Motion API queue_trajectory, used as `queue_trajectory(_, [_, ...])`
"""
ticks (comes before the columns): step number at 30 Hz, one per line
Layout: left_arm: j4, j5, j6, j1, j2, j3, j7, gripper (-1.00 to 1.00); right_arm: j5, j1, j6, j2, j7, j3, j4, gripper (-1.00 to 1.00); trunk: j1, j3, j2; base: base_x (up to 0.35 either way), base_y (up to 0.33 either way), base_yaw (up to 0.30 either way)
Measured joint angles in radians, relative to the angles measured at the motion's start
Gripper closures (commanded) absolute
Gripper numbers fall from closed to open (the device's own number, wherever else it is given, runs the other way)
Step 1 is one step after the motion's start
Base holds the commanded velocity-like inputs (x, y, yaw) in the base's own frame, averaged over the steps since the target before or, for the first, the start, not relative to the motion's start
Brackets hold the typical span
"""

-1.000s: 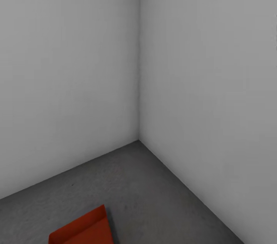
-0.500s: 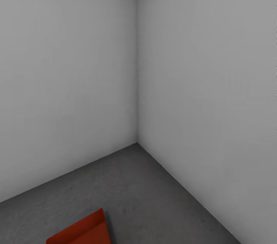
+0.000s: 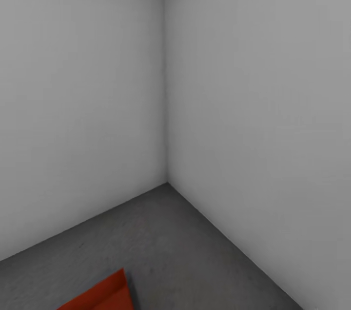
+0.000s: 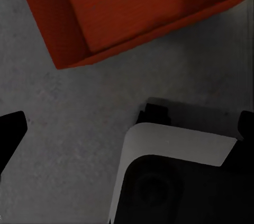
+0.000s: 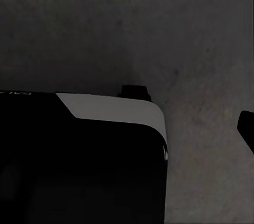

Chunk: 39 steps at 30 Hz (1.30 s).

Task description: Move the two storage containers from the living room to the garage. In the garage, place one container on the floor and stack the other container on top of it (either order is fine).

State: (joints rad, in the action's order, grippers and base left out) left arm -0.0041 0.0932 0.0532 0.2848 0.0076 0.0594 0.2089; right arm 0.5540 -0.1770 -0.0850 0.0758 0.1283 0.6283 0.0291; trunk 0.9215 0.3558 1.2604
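A bare garage corner of plain grey-white walls (image 3: pixel 87 105) is seen above a dark grey concrete floor (image 3: pixel 185 246). One orange-red storage container (image 3: pixel 105 295) is found at the head view's 6 o'clock edge, resting on the floor, its visible corner pointed toward 1 o'clock; its long axis cannot be told. Both tools are open.
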Motion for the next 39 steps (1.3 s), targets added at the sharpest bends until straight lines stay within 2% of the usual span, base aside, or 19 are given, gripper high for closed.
queue_trajectory(36, [0.000, 0.000, 0.000, 0.000, 0.000, 0.000, 0.000, -1.00, -0.008, 0.000, -0.001, -0.003, 0.000, 0.001, 0.000, -1.00, 0.000, -0.004, 0.000, 0.000, 0.000, -0.251])
queue_trajectory(39, [0.000, 0.000, 0.000, 0.000, 0.000, 0.000, 0.000, -1.00, -0.008, 0.000, 0.000, -0.003, 0.000, 0.001, 0.000, -1.00, 0.000, -0.004, 0.000, 0.000, 0.000, -0.052])
